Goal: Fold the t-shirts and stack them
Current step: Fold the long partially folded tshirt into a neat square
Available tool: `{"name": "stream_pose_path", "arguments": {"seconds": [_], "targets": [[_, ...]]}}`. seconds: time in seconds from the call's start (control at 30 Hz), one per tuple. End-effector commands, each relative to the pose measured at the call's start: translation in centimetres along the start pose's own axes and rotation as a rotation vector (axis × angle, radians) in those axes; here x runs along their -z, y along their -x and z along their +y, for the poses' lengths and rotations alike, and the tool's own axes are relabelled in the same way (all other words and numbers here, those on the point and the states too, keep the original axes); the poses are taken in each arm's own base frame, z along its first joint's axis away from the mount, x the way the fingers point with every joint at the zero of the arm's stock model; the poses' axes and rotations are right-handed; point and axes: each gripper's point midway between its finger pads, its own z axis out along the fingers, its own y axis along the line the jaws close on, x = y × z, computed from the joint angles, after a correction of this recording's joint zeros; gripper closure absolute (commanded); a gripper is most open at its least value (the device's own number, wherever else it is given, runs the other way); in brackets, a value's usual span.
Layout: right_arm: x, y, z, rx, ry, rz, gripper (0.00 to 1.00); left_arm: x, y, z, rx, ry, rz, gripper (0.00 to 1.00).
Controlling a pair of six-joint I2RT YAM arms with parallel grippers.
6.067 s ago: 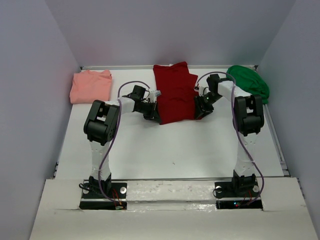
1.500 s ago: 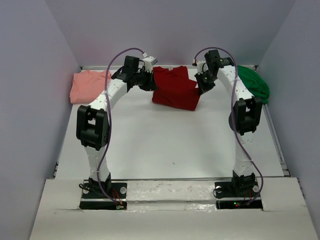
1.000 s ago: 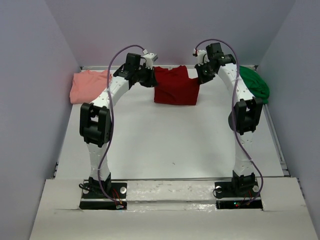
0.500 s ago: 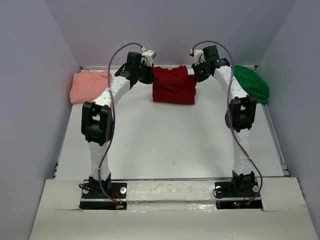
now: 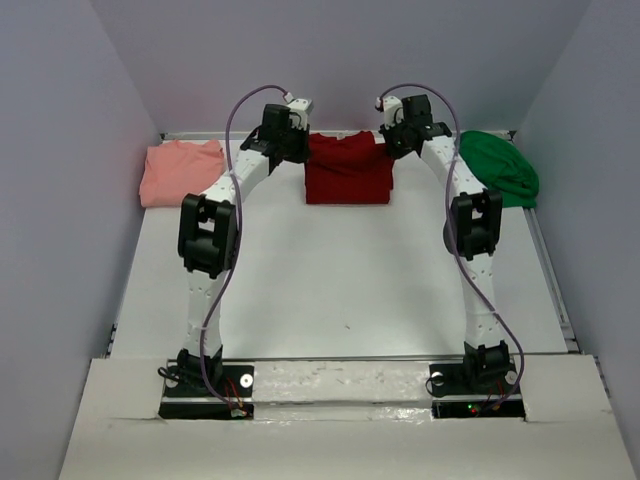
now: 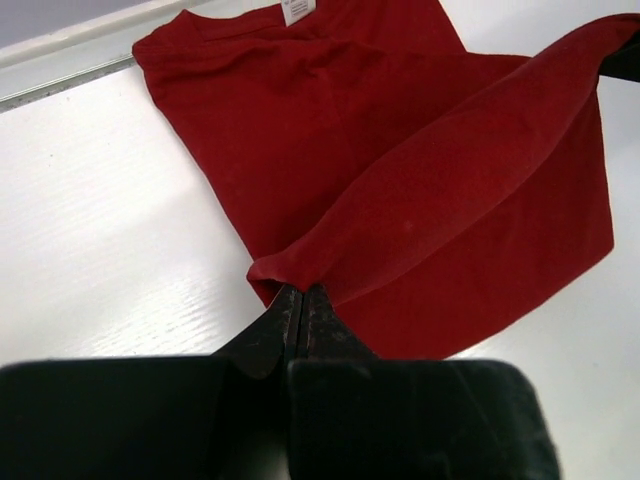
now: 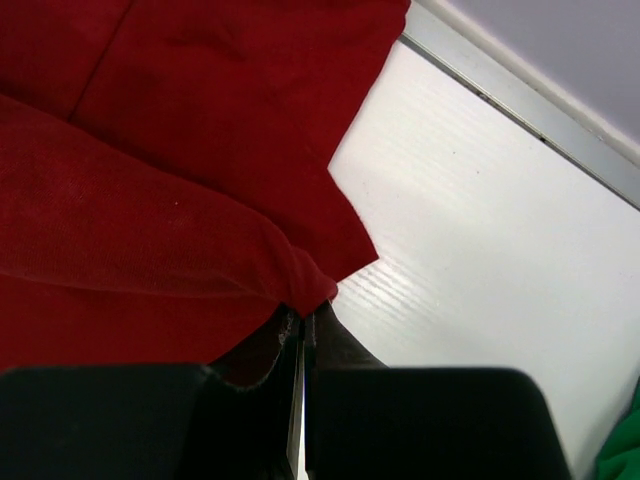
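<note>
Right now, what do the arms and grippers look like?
The left arm and right arm have white links with black joint housings and black bases. A purple cable loops along each. The left gripper and right gripper are black, tapering to thin tips.

White bench (image 5: 330, 280), three shirts along its far edge.
pink shirt (image 5: 182, 172) far-left corner, dark red shirt (image 5: 347, 180) middle, green shirt (image 5: 497, 168) far-right corner.

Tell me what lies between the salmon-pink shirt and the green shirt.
The dark red shirt, pinched at its sides by the left gripper and right gripper; the top view shows it.
</note>
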Motion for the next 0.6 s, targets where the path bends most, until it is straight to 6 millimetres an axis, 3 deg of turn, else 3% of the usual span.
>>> {"name": "stream_pose_path", "arguments": {"seconds": [0.0,0.47,0.57], "targets": [[-0.4,3.2,-2.2,0.061,-0.099,-0.108,1.00,-0.4,3.9,-0.2,-0.001,0.017,-0.102,1.00],[-3.9,1.7,-4.0,0.116,-0.177,-0.105,1.00,-4.0,5.3,1.0,-0.029,0.150,-0.121,1.00],[-4.5,1.6,-4.0,0.123,-0.196,-0.102,0.81,-4.4,5.5,1.3,-0.052,0.238,-0.121,1.00]]}}
